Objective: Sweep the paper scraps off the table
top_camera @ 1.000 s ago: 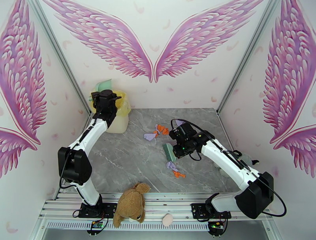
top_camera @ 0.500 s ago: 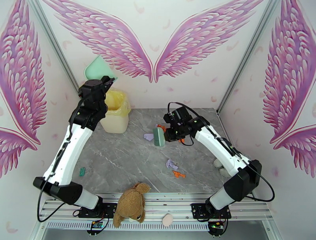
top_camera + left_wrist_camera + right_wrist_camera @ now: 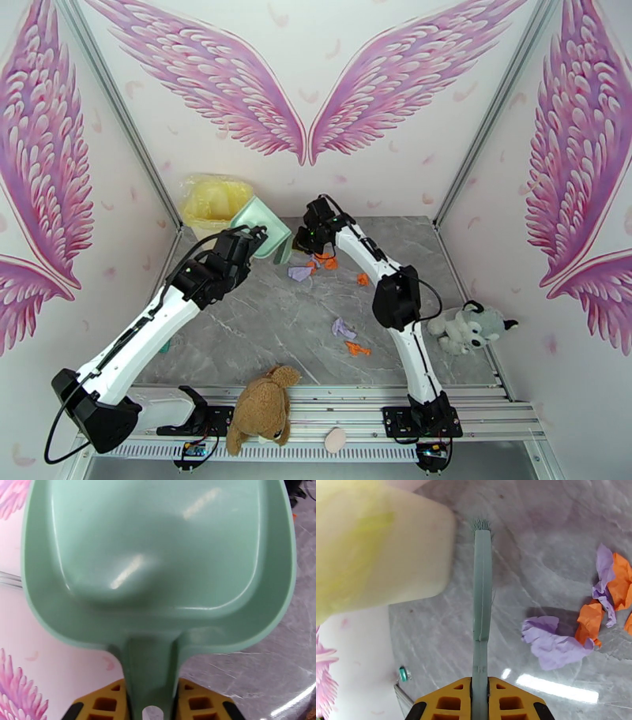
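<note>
My left gripper (image 3: 246, 239) is shut on the handle of a mint-green dustpan (image 3: 266, 227), held low over the back left of the table (image 3: 237, 316). In the left wrist view the dustpan (image 3: 158, 559) faces away and looks empty. My right gripper (image 3: 306, 235) is shut on a green brush (image 3: 482, 586) whose bristles point down. Paper scraps lie near it: a purple wad (image 3: 300, 273) (image 3: 549, 640) and orange wads (image 3: 325, 260) (image 3: 590, 618). An orange scrap (image 3: 362, 279) lies further right. Purple (image 3: 341, 328) and orange (image 3: 357, 347) scraps lie nearer the front.
A pale yellow bin (image 3: 213, 197) (image 3: 375, 551) with a bag liner stands at the back left corner. A brown plush toy (image 3: 261, 406) lies on the front frame, a grey plush dog (image 3: 466, 325) at the right edge. A small teal object (image 3: 403, 673) lies at the left edge.
The left arm swung the dustpan from above the bin down to the table beside the scraps. The right arm carried the brush from mid-table to the back left, next to the dustpan.
</note>
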You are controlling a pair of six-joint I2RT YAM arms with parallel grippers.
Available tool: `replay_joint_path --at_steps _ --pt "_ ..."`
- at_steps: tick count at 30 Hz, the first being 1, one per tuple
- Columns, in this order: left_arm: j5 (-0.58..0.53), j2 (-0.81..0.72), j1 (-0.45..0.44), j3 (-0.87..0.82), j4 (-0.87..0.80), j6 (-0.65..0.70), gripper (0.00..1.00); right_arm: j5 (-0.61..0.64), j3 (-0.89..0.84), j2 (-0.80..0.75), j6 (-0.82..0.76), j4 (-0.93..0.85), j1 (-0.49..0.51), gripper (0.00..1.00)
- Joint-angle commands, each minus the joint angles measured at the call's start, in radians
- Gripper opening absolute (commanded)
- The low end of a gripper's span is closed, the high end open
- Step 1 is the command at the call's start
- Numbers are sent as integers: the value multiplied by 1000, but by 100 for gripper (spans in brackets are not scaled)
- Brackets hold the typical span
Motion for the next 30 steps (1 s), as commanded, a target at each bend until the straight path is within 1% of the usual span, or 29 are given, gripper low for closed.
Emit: replay_joint_path --at_steps 1,5,10,15,22,24,26,30 --pt "37 -39 -27 -48 8 -94 0 19 5 0 89 28 -17 0" --pt "63 -27 -49 -134 47 -114 0 27 -152 -58 90 80 -30 0" --pt "72 11 -65 -156 75 -128 0 56 -338 -180 36 96 -51 0" --pt "73 48 -85 -146 78 -131 0 62 -581 -348 -17 127 -97 0" --pt "71 73 -100 -138 86 -127 0 73 -869 -610 -107 101 -153 0" --pt "73 82 -104 -134 86 -126 0 69 -916 -685 -122 84 -170 0" --pt "74 93 -108 -125 87 -127 0 62 -925 -741 -130 61 -183 0" --pt "74 120 -123 -100 86 -133 0 21 -856 -793 -112 40 -211 0"
